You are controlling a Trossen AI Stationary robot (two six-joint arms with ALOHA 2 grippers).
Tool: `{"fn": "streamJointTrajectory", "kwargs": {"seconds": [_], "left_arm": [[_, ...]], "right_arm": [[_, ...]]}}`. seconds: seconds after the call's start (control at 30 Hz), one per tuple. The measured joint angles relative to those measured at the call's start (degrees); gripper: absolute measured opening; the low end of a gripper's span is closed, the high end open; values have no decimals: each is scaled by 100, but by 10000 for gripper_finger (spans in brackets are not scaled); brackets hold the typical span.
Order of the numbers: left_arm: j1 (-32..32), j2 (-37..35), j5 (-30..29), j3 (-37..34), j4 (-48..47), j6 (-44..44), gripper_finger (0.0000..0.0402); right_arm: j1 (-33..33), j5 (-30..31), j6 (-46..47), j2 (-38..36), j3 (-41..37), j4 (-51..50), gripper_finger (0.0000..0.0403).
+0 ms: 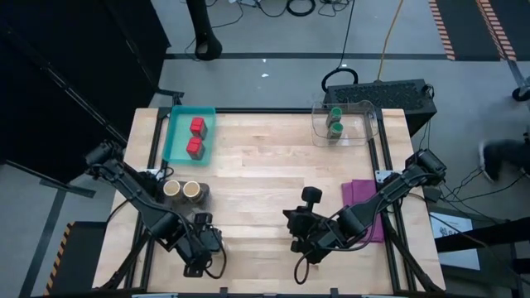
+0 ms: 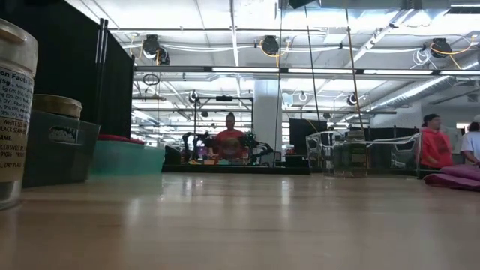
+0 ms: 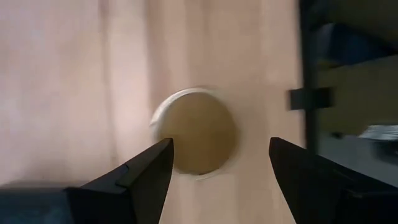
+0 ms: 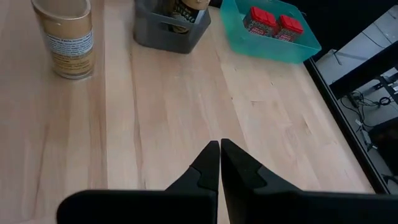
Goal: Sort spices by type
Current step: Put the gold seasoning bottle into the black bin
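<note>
Two red jars (image 1: 196, 137) sit in the teal tray (image 1: 176, 142) at the table's far left, one behind the other. Two green-lidded jars (image 1: 334, 122) stand together in the clear bin (image 1: 364, 124) at the far right. Nearer the left arm, a grey bin (image 1: 202, 194) holds two tan jars (image 1: 182, 189) side by side, their cream tops up.

One more tan jar (image 3: 195, 138) stands loose on the bare wood near the front left, apart from the grey bin. The left gripper (image 3: 217, 168) hangs straight above it with its fingers (image 3: 146, 171) spread wide on either side of the cream top — not touching it. In the right wrist view this jar (image 4: 63, 37) stands upright beside the grey bin (image 4: 171, 25), with the teal tray (image 4: 270, 38) and its red jars (image 4: 272, 22) farther along.

Right gripper (image 4: 219, 163) is held high over the middle front of the table, fingers pressed together and holding nothing. A purple cloth (image 1: 361, 203) lies flat at the right edge, partly under the right arm.

From table height, the loose jar (image 2: 15, 112) looms at the edge, with the grey bin (image 2: 60, 146) and tray (image 2: 127, 159) behind it; people in red tops stand far back in the room.
</note>
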Motion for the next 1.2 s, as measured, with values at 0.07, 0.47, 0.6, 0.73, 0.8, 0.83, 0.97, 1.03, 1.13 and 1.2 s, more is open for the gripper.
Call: {"fn": "streamJointTrajectory", "kwargs": {"seconds": [0.07, 0.47, 0.6, 0.73, 0.8, 0.83, 0.97, 1.03, 1.13, 1.2], "left_arm": [[-60, 20, -222, 68, -313, -2, 271], [-193, 184, -749, 260, -447, 163, 271], [-188, 196, -748, 260, -317, 141, 271], [-193, 184, -723, 260, -206, 148, 271], [-191, 184, -662, 260, -215, 187, 271], [-189, 184, -654, 260, -212, 200, 271], [-193, 184, -690, 260, -226, 287, 271], [-191, 184, -672, 260, -226, 332, 271], [-191, 184, -598, 260, -224, 326, 271], [-191, 182, -594, 260, -225, 298, 271]], "right_arm": [[-6, 0, 0, 0, 0, -2, 0], [-26, 2, 123, 0, 0, -37, 0], [-24, 0, 153, 0, 0, -48, 0], [-25, 0, 170, 0, 0, -44, 0], [-24, 2, 166, 0, 0, -42, 0], [-24, 1, 166, 0, 0, -43, 0], [-26, 2, 155, 0, 0, -48, 0], [-24, 0, 153, 0, 0, -50, 0], [-24, 0, 153, 0, 0, -52, 0], [-24, 0, 153, 0, 0, -52, 0]]}}
